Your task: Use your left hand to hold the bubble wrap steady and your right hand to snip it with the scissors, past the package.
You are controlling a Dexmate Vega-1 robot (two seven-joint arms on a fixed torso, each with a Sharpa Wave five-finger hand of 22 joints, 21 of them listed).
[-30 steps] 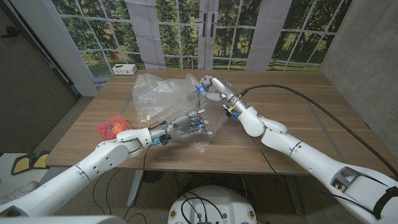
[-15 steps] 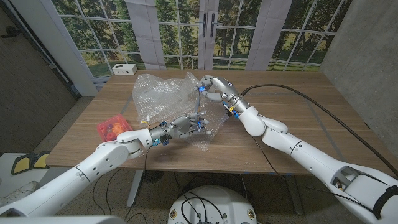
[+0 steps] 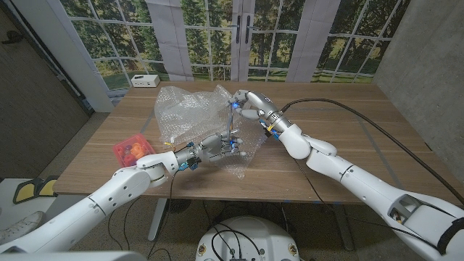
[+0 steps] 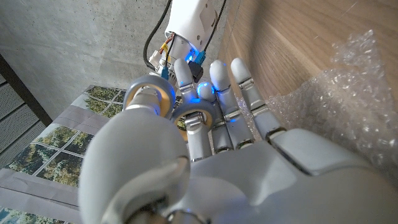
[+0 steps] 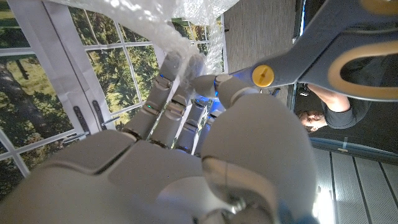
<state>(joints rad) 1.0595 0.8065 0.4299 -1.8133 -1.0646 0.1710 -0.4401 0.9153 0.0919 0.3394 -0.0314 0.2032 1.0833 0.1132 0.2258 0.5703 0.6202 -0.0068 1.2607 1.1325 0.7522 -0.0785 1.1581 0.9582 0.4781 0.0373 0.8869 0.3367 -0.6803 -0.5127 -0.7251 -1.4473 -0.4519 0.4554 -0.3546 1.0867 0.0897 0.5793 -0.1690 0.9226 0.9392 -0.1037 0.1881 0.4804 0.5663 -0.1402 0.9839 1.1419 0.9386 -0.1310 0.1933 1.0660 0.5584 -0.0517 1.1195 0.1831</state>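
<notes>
Head view: bubble wrap (image 3: pixel 190 109) on worktop (image 3: pixel 348 145); left robot hand (image 3: pixel 216 146) holding scissors by the handles; right robot hand (image 3: pixel 248 103) gripping the wrap.
Left wrist view: thumb and finger through the scissors' handles.
Right wrist view: scissors (image 5: pixel 336 50), grey with yellow pivot, beside thumb.

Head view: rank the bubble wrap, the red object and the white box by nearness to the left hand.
1. Bubble wrap: under and around the left hand, mid-table.
2. Red object: near the table's left edge, beside the left forearm.
3. White box: at the far left corner.
</notes>
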